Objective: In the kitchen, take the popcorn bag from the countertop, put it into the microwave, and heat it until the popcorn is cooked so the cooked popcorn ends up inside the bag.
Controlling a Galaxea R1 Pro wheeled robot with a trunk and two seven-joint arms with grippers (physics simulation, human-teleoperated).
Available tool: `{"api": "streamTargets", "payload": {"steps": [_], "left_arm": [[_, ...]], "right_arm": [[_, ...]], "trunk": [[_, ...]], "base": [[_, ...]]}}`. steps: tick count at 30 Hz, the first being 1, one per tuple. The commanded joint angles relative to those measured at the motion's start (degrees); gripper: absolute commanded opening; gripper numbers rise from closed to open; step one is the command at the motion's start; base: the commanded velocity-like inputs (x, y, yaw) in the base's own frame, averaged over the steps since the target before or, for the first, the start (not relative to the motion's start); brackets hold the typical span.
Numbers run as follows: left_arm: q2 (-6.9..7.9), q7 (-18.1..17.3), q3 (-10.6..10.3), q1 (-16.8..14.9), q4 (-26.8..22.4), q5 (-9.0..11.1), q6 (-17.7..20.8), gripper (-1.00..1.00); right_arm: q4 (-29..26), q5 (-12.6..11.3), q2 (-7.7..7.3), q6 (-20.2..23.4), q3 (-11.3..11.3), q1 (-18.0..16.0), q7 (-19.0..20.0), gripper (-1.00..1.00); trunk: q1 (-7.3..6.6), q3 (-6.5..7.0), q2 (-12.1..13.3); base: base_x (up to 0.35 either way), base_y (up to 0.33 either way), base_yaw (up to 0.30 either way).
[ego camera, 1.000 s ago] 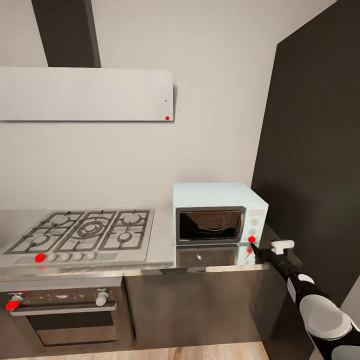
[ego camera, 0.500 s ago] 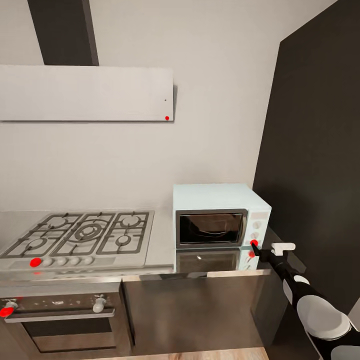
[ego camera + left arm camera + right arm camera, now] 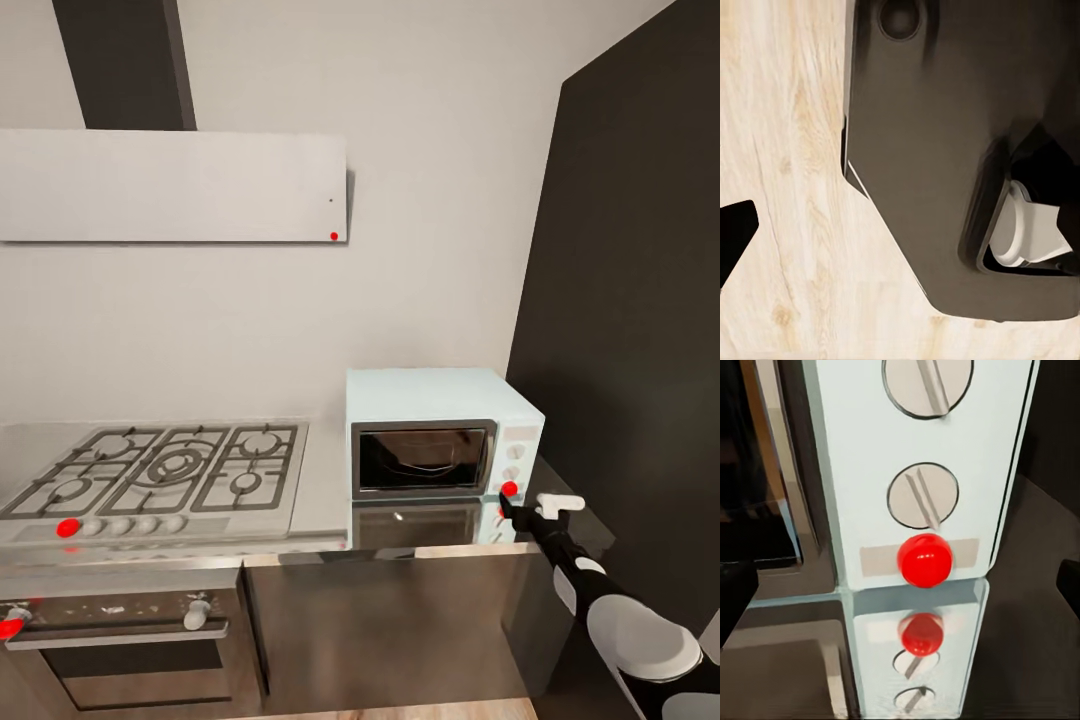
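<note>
The mint-blue microwave [image 3: 440, 430] stands on the steel countertop [image 3: 325, 495] at the right, its dark glass door closed. My right gripper [image 3: 505, 500] reaches up to the side panel, its tip right at the red dot [image 3: 509, 489]. In the right wrist view the red dot [image 3: 925, 559] sits close ahead under two round knobs [image 3: 922, 495], between my open gripper [image 3: 904, 600] and its fingertips [image 3: 735, 600] far apart. The popcorn bag and popcorn are hidden from view. My left gripper [image 3: 900, 247] hangs over the wooden floor, one fingertip [image 3: 735, 240] showing at the edge.
A grey gas hob [image 3: 160, 465] lies left of the microwave, above a built-in oven [image 3: 120, 640]. An extractor hood [image 3: 170, 185] hangs on the wall. A tall dark cabinet [image 3: 630, 300] closes off the right. The robot's dark base [image 3: 967, 150] is near the left gripper.
The head view has shifted slightly. My right gripper tip stays at the microwave's red dot, with the wrist a little lower and closer in.
</note>
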Motion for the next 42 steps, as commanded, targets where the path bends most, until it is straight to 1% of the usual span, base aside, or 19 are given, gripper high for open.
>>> {"api": "streamTargets", "payload": {"steps": [1,14,23,27,34,42], "left_arm": [[0.02,-0.2,0.43,-0.02,-0.12,0.0,0.29,1.0],[0.05,-0.2,0.44,-0.03,-0.12,0.01,0.12,1.0],[0.05,-0.2,0.43,-0.03,-0.12,0.01,0.12,1.0],[0.05,-0.2,0.43,-0.01,-0.12,0.01,0.12,1.0],[0.03,-0.2,0.43,-0.03,-0.12,0.01,0.12,1.0],[0.03,-0.2,0.43,-0.01,-0.12,0.01,0.12,1.0]], "right_arm": [[0.17,0.15,0.01,-0.14,-0.5,-0.04,0.02,1.0],[0.59,0.22,-0.08,-0.16,-0.5,0.09,-0.67,1.0],[0.59,0.24,-0.24,-0.18,-0.5,0.17,-0.67,1.0],[0.59,0.24,-0.63,-0.08,-0.5,0.92,-0.67,1.0],[0.59,0.24,-0.7,-0.13,-0.5,2.94,-0.67,1.0],[0.59,0.32,-0.7,-0.17,-0.5,3.25,-0.67,1.0]], "trunk": [[0.03,-0.12,-0.11],[0.03,-0.12,-0.11],[0.03,-0.12,-0.11],[0.03,-0.12,-0.11],[0.03,-0.12,-0.11],[0.03,-0.12,-0.11]], "base": [[0.0,0.0,0.0],[0.001,0.0,0.0],[0.082,0.0,0.0],[0.003,0.0,0.0],[0.0,0.0,0.0],[0.0,0.0,0.0]]}}
